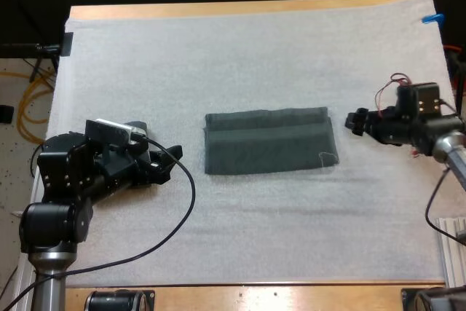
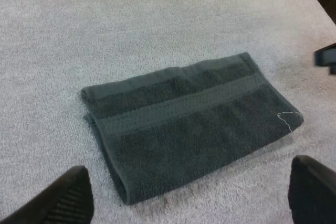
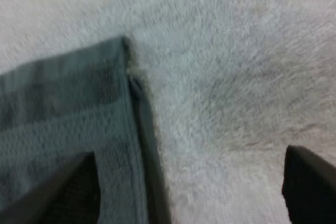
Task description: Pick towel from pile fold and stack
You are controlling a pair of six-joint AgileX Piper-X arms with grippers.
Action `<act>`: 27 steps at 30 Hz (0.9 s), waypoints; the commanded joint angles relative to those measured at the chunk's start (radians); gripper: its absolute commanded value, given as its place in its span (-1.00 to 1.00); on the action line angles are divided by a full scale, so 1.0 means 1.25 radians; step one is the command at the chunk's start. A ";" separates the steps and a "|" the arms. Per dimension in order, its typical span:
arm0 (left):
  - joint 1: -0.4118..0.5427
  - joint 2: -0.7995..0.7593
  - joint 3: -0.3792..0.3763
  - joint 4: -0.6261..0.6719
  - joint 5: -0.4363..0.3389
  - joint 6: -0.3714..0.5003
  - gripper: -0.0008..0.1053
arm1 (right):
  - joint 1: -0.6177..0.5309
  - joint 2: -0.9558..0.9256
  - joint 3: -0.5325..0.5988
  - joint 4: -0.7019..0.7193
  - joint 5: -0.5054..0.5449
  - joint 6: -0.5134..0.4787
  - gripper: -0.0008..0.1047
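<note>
A dark grey-green towel (image 1: 268,141) lies folded into a flat rectangle on the middle of the white mat (image 1: 240,49). A loose white thread hangs at its near right corner. My left gripper (image 1: 171,162) hovers left of the towel, a short gap away, fingers (image 2: 58,198) spread wide with nothing between them. The left wrist view looks along the folded towel (image 2: 189,124). My right gripper (image 1: 354,123) sits just off the towel's right end, open and empty. Its wrist view has the towel's edge (image 3: 68,124) near one finger (image 3: 63,192).
The mat covers nearly the whole wooden table (image 1: 240,295). Bare mat surrounds the towel on every side. The other arm's gripper tip (image 2: 328,57) peeks in past the towel's far end in the left wrist view.
</note>
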 commanded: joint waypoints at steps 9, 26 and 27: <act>-0.002 -0.002 -0.005 0.000 -0.007 0.004 0.41 | 0.043 0.133 -0.005 -0.144 -0.117 0.001 0.34; -0.002 -0.002 -0.005 0.005 0.022 0.004 0.41 | 0.153 0.181 -0.005 -0.122 -0.097 0.008 -0.67; -0.002 -0.002 -0.005 0.005 0.026 0.004 0.41 | 0.153 0.176 -0.005 -0.112 -0.082 0.008 -0.99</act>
